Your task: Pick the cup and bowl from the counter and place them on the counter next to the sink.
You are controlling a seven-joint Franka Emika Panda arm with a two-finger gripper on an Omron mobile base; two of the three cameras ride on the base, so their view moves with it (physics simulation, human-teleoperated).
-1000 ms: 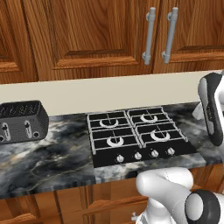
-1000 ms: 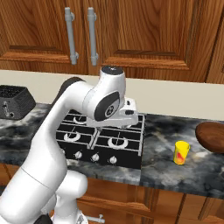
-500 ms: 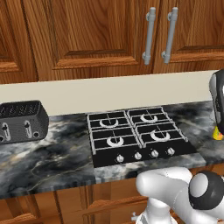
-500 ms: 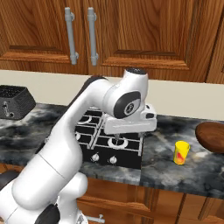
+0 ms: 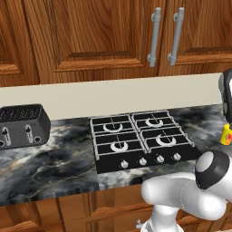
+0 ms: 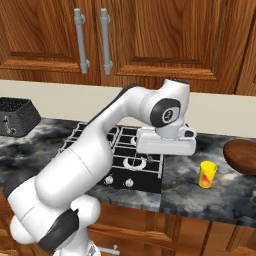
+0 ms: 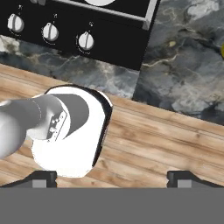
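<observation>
Above the counter (image 7: 183,83), gripper (image 7: 111,177) wide open, empty.

Arm reaching forward and to the right, end effector open and empty.

In the right base view the white arm (image 6: 95,155) rises from the lower left, bends at a dark elbow joint and goes up to a round wrist, with the flat hand block under it pointing down. In the hand view the end effector (image 7: 111,177) has its two dark fingertips (image 7: 41,177) far apart at the bottom, and nothing is between them.
</observation>
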